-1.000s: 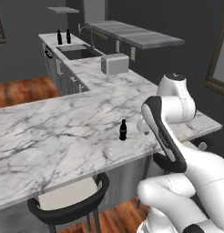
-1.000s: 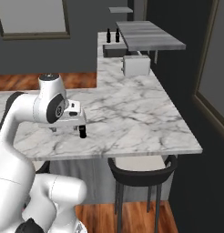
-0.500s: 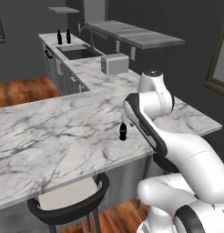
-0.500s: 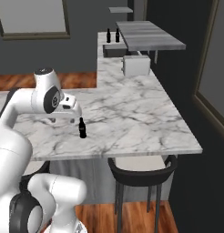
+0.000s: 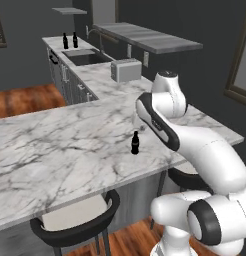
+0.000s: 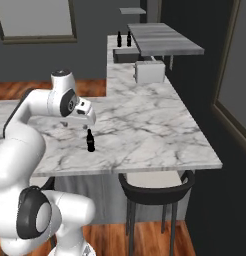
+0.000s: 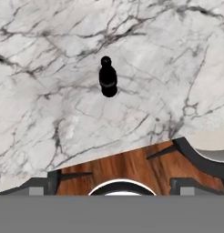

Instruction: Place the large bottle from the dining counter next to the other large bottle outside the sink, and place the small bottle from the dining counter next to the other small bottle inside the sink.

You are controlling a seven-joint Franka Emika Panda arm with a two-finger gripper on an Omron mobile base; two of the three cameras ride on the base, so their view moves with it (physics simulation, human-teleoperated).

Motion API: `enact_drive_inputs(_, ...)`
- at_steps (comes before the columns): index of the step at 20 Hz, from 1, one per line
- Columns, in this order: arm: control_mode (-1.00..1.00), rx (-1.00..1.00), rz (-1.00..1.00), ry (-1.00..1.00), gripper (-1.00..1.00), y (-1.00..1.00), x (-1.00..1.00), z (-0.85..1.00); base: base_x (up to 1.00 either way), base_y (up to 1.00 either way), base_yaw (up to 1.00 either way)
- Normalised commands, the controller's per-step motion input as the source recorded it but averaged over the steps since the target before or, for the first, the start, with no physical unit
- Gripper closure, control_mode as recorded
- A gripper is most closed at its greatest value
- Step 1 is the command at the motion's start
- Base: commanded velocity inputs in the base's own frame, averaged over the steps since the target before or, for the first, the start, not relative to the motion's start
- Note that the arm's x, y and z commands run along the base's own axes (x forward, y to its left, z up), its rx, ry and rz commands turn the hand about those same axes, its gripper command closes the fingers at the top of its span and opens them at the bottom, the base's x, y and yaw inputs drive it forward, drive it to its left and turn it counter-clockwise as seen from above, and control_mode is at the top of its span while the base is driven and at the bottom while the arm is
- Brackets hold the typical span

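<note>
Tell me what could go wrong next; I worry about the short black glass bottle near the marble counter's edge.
The short black glass bottle stands upright and alone on the white marble dining counter, fairly near its stool-side edge. The open gripper hovers above it, so an off-centre descent might tip the bottle, perhaps rolling it off. The dark recessed sink is far away, so a long carry might loosen a weak grasp.

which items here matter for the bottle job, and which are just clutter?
Job:
- small black bottle, upright on the dining counter
- sink
- two dark bottles on the counter behind the sink; too small to tell their sizes
- end effector, open, hanging above the small black bottle

Clutter:
- toaster
- stools
- raised shelf
</note>
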Motion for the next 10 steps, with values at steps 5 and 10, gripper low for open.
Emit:
enact_drive_inputs(5, -1.0, 0.2, 0.0, -0.01, -1.0, -0.13, 0.06, 0.0, 0.0, 0.0, 0.0)
enact_drive_inputs(10, -1.0, 0.0, 0.0, 0.0, -1.0, 0.0, 0.04, -0.02, 0.0, 0.0, 0.0)
